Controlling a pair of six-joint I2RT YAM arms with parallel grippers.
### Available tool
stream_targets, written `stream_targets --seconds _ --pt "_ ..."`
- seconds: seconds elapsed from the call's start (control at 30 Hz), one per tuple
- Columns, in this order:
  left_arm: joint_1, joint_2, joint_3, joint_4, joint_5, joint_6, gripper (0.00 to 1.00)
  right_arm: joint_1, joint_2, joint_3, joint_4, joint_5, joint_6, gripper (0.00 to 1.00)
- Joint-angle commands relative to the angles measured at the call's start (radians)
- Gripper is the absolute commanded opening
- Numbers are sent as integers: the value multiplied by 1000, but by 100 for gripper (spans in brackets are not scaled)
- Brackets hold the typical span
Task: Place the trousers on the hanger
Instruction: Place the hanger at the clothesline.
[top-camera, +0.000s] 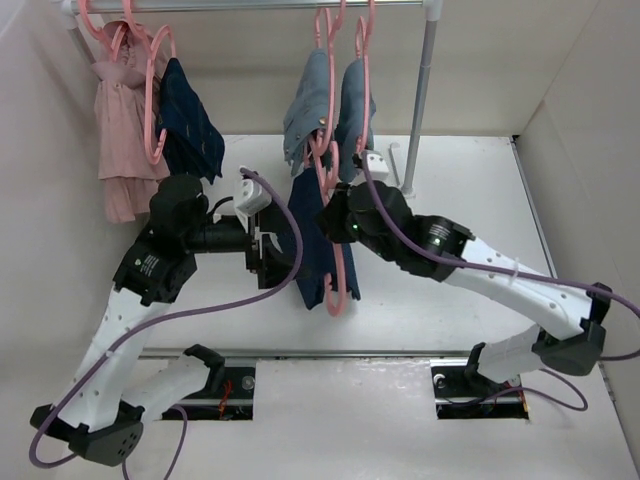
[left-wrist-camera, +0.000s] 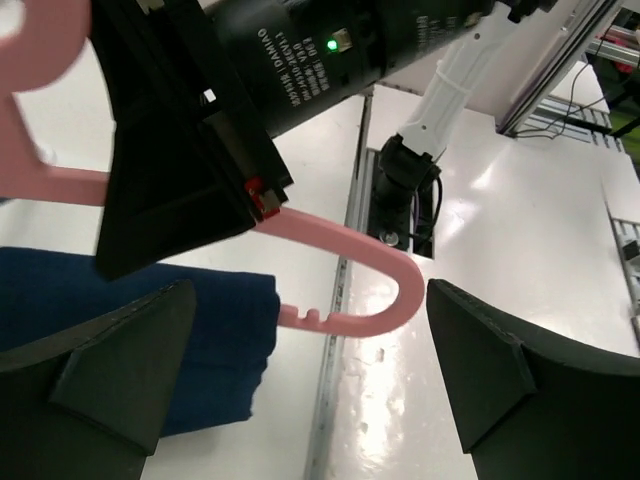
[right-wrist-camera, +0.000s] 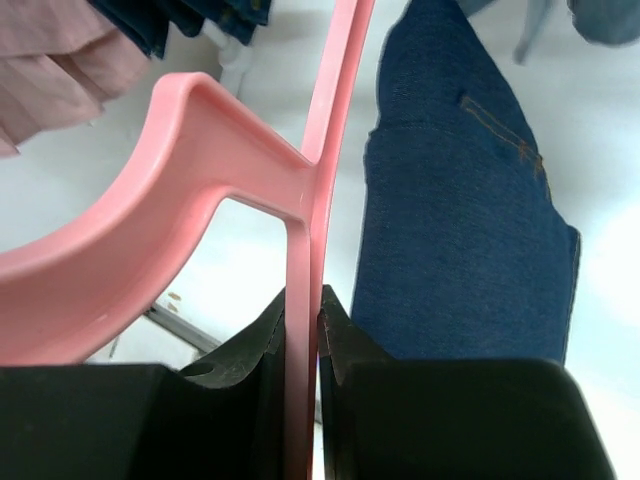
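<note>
As seen from above, the trousers (top-camera: 308, 230) hang over the hanger above the table, with the hanger (top-camera: 338, 280) along their edge nearer my right arm. My left wrist shows my left gripper (left-wrist-camera: 310, 300) spread wide, holding nothing. My right wrist shows my right gripper (right-wrist-camera: 303, 300) clamped on the hanger's bar.

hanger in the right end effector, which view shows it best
Top external: the hanger shows most of its length, overlapping the trousers. Right wrist shows only the bar pinched by the right end effector and a curved arm of the hanger; left wrist only its rounded end.
</note>
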Motion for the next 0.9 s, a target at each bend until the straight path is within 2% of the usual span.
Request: stream_targets --seconds 0.0,0.23,0.37,0.57,0.6,0.63,0.73,0.77,0.87 --pt "-8 22 -40 30 8 -95 100 34 50 159 195 101 9 0" --pt "-8 22 -68 -27 -102 -117 100 65 228 331 205 119 9 0" --pt "-8 33 -68 -99 -238 -80 100 65 249 344 242 139 9 0" --pt "-8 33 -120 -60 -263 -132 98 65 270 344 281 159 9 0" --pt "-8 33 -129 -59 -277 -132 95 65 279 344 281 147 20 0" --pt "-8 33 -139 -59 -286 -132 86 65 279 344 290 147 20 0" --pt "-8 33 -166 -59 -286 -153 67 65 279 344 290 137 49 0" --pt "-8 33 -177 -50 -277 -166 54 65 279 332 302 137 61 0" --pt "-8 24 -186 -50 -277 -175 34 65 279 303 302 148 100 0"
